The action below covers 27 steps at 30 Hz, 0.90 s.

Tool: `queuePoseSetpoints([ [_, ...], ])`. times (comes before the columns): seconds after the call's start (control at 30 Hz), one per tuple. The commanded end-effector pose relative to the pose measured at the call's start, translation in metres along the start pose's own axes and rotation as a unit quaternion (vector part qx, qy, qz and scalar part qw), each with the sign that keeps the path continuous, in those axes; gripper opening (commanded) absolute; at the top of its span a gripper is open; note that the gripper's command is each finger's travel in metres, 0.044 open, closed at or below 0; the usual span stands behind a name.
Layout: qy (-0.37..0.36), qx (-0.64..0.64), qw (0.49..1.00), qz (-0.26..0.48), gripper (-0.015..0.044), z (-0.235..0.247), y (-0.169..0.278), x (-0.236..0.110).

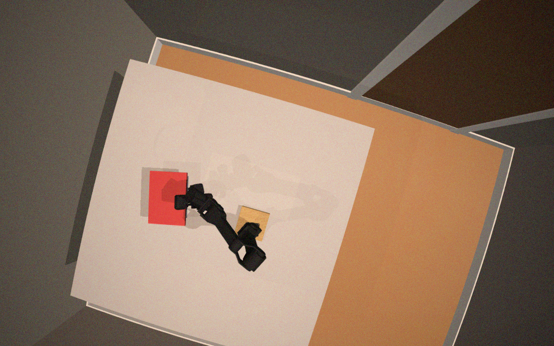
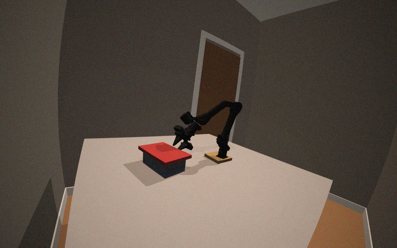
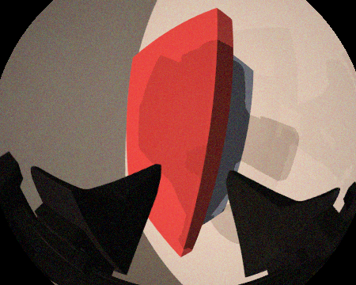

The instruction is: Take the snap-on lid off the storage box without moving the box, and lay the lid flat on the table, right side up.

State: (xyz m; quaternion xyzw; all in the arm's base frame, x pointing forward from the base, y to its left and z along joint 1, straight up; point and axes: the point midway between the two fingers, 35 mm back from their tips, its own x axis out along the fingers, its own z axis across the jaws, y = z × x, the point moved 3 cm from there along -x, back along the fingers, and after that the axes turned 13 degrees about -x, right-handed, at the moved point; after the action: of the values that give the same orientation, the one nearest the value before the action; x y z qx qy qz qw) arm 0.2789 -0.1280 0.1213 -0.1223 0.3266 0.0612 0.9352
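Observation:
The flat red lid (image 1: 162,213) (image 2: 166,155) (image 3: 174,99) sits level on the dark blue box (image 2: 160,167) (image 3: 238,127) and overhangs its sides. From above the box is hidden under it. My gripper (image 2: 176,147) (image 3: 195,174) is partly open, with nothing between its fingers. It points slantwise down at the long lid edge nearest the arm's base. In the wrist view one fingertip shows over the lid's top and the other beyond its edge, on the box-wall side. The exterior view shows the fingertips close to that edge; contact cannot be made out.
The box stands on the pale table (image 1: 235,107) (image 2: 193,209). The arm's wooden base plate (image 1: 258,212) (image 2: 211,155) stands to the right of the box, and the black arm arches between them. The table's far left edge lies beyond the box.

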Motion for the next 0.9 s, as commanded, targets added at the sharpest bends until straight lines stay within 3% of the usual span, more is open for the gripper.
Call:
queuePoseSetpoints([
  [0.0,0.004,0.004,1.000,0.002,0.0235,-0.0025,0.0017,0.0081],
  [0.1,0.004,0.004,1.000,0.002,0.0235,-0.0026,0.0021,0.0105],
  [0.17,0.004,0.004,1.000,0.002,0.0183,-0.0026,0.0021,0.0105],
  [0.57,0.004,0.004,1.000,0.002,0.0103,-0.0026,0.0021,0.0105],
  [0.7,0.004,0.004,1.000,0.002,0.0000,-0.0026,0.0021,0.0105],
  [0.87,0.003,0.002,1.000,0.002,0.0000,-0.0018,0.0025,0.0092],
])
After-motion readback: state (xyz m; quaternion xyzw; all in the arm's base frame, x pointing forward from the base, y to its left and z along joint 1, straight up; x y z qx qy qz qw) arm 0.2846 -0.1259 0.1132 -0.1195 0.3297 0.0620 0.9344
